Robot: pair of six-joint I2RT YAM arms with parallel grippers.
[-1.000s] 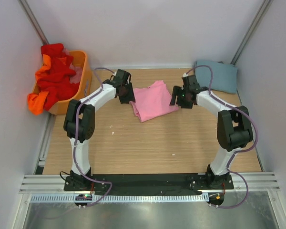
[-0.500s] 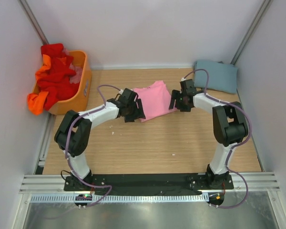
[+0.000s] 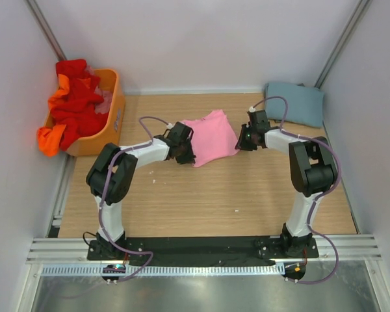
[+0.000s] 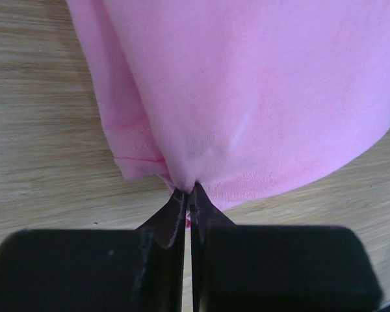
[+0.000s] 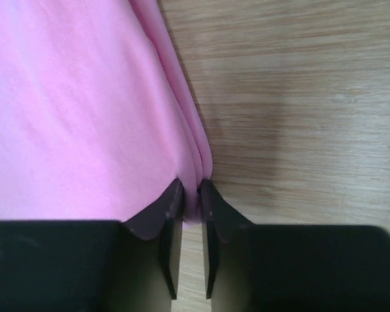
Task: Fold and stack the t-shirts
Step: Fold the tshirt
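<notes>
Left gripper [image 4: 189,193] pinched on pink t-shirt [image 3: 211,135] near corner — right gripper [image 5: 190,188] clamps opposite folded edge.

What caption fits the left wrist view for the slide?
Pink t-shirt on the wooden table, its near edge pinched in the shut left jaws.

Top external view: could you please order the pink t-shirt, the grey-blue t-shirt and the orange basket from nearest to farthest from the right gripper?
1. pink t-shirt, mid-table, its edge pinched in the jaws of the right gripper.
2. grey-blue t-shirt, far right corner.
3. orange basket, far left edge.
</notes>
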